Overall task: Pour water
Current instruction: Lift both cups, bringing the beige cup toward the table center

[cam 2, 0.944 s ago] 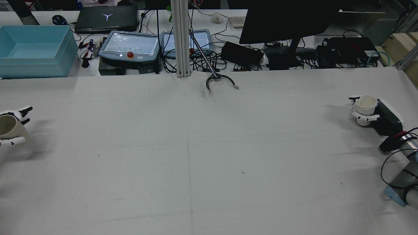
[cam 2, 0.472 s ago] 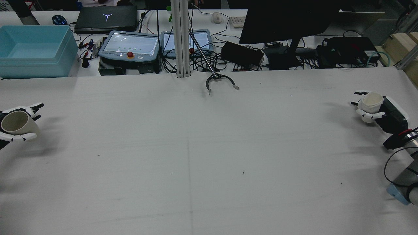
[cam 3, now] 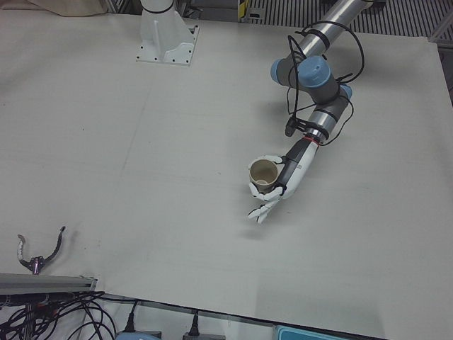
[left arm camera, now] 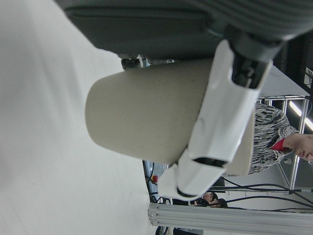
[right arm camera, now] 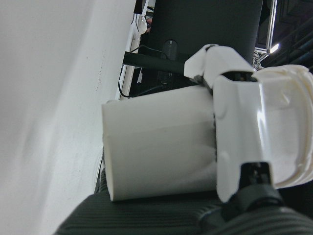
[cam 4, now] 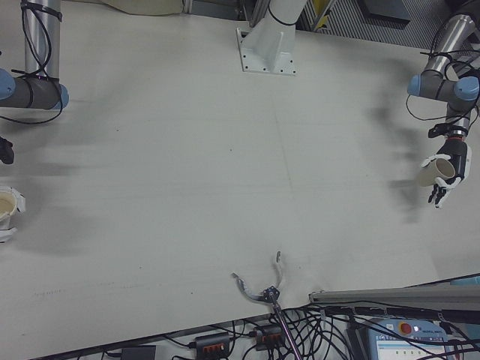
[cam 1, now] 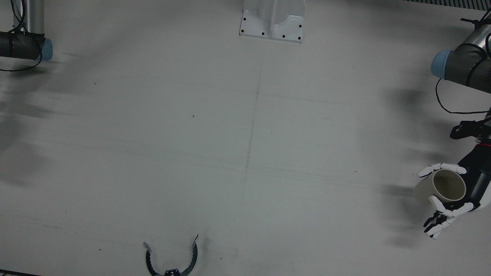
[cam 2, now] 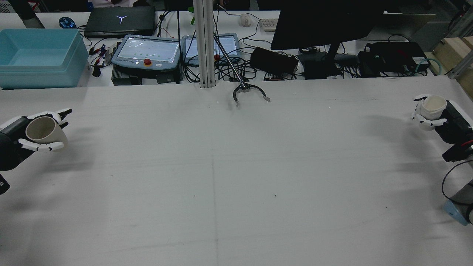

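The left hand (cam 2: 27,138) grips a beige cup (cam 2: 44,131), its fingers wrapped around the wall. Far across the table (cam 2: 236,177), the right hand (cam 2: 441,118) clasps a white cup (cam 2: 433,105) upright.

You've got a wide table (cam 2: 236,177) under a pale grey cloth, a faint seam line running down its middle; at the far edge from the robot a black claw-shaped grabber head (cam 2: 248,92) lies flat on the cloth, prongs spread; a white post base (cam 1: 272,23) is bolted down on the robot's side; a few dark specks dot the surface.
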